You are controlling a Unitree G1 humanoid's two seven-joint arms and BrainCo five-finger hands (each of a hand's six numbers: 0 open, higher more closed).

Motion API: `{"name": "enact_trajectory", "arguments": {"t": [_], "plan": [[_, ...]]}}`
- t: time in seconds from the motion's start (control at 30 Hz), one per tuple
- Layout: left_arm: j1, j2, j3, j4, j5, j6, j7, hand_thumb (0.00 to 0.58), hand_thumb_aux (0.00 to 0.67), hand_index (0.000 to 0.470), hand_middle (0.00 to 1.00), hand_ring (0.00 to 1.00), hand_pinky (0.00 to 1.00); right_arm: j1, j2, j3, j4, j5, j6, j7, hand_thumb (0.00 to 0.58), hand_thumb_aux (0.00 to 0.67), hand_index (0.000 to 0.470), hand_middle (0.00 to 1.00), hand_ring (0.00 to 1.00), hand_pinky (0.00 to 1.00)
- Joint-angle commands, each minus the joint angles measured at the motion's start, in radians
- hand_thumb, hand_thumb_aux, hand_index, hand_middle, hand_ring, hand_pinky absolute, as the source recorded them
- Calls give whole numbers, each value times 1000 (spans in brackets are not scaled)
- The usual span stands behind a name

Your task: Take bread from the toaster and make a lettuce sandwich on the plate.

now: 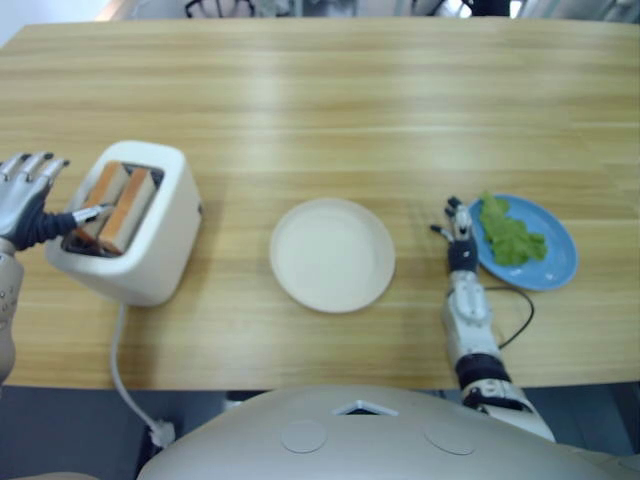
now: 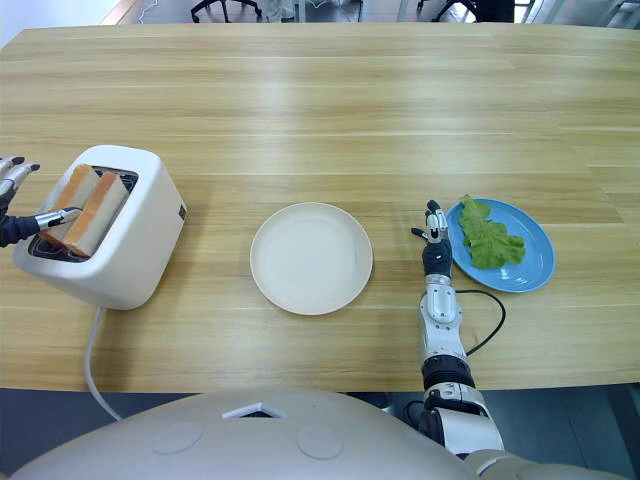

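Left hand [image 1: 25, 200]: fingers spread, empty, one tip at browned bread slices [image 1: 115, 205] in white toaster [image 1: 150, 260], nine o'clock on wooden counter [image 1: 320, 100]. Step: bread removal. Next: pinch one slice, lift clear.

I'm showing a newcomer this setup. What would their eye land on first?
The white toaster at the left, two browned bread slices standing in its slots, with the left hand beside it. An empty cream plate sits in the middle; at right, lettuce lies on a blue plate by the right hand.
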Motion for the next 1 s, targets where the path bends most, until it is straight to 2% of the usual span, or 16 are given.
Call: {"name": "enact_trajectory", "arguments": {"t": [0.03,0.9,0.97,1.0], "plan": [[5,-1,2,3,26,-4,9,0,0,0,0,0,0,20,0,0,18,-1,31,-2,0,0,0,0,0,0],[43,5,-79,70,49,-7,-48,0,0,0,0,0,0,54,-2,-4,-25,0,48,-7,0,0,0,0,0,0],[42,3,-79,67,45,-12,-45,14,8,5,0,0,0,54,-2,-4,-25,0,48,-7,0,0,0,0,0,0],[42,1,-79,63,42,-15,-43,241,158,108,0,0,0,54,-2,-4,-26,-1,49,-7,0,0,0,0,0,0]]}}
